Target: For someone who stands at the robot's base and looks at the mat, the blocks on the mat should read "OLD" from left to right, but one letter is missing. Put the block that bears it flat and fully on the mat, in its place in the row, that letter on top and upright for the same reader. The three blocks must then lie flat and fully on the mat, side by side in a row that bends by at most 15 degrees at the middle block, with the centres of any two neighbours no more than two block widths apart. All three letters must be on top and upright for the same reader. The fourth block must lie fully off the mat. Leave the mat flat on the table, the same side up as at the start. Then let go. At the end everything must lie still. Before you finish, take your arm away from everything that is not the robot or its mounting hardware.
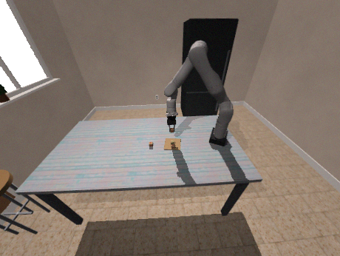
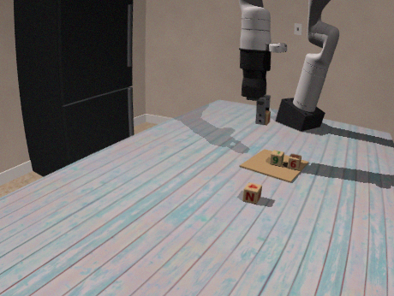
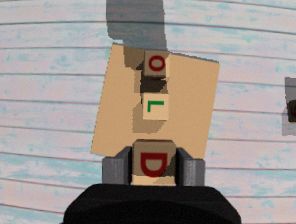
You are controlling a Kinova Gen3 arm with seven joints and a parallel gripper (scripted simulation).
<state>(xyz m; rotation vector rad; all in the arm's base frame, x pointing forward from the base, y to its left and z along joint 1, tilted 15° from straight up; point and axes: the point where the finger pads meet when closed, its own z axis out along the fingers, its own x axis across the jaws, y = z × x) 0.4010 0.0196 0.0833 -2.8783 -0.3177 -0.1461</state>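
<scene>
My gripper (image 3: pixel 153 160) (image 2: pixel 262 115) (image 1: pixel 172 129) is shut on the block with a red D (image 3: pixel 154 159) (image 2: pixel 267 116) on top and holds it in the air, above the tan mat (image 3: pixel 117 105) (image 2: pixel 257 165) (image 1: pixel 167 145) just inside its near edge. On the mat lie the block with a red O (image 3: pixel 156 63) and the block with a green L (image 3: pixel 155 106), in a line running away from the D block in the wrist view. In the exterior view these two blocks (image 2: pixel 277 158) (image 2: pixel 294 162) show a 9 and a 6 on their sides.
A fourth block (image 2: pixel 252 193) (image 1: pixel 151 145) (image 3: pixel 291 111), with a red N on its side, lies on the table off the mat. The robot base (image 2: pixel 300 115) stands beyond the mat. A black fridge (image 2: pixel 73 77) stands behind the table.
</scene>
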